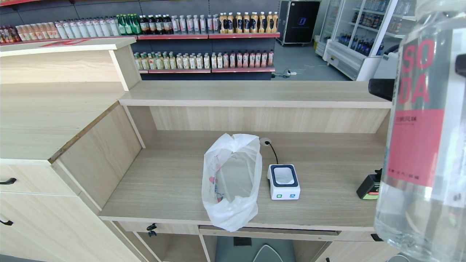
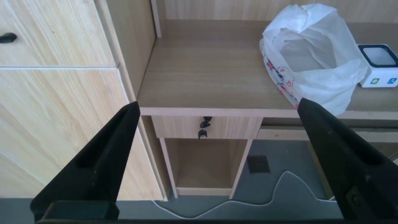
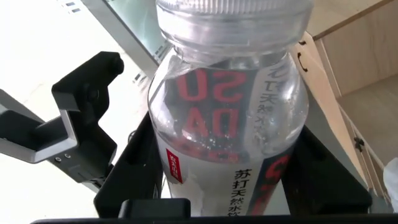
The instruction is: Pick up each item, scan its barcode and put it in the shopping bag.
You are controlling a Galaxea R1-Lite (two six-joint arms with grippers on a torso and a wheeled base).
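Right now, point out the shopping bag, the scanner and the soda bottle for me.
shopping bag (image 1: 233,214), head view, its white front wall.
scanner (image 1: 283,175), head view, the glass window on top.
soda bottle (image 1: 418,145), head view, its pink label.

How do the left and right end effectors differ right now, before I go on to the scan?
The left end effector is open and empty; the right end effector is shut on the soda bottle. The left one sits off the front edge of the counter, looking toward the shopping bag; the right one holds its bottle upright, high and close to the head camera. Both are black.
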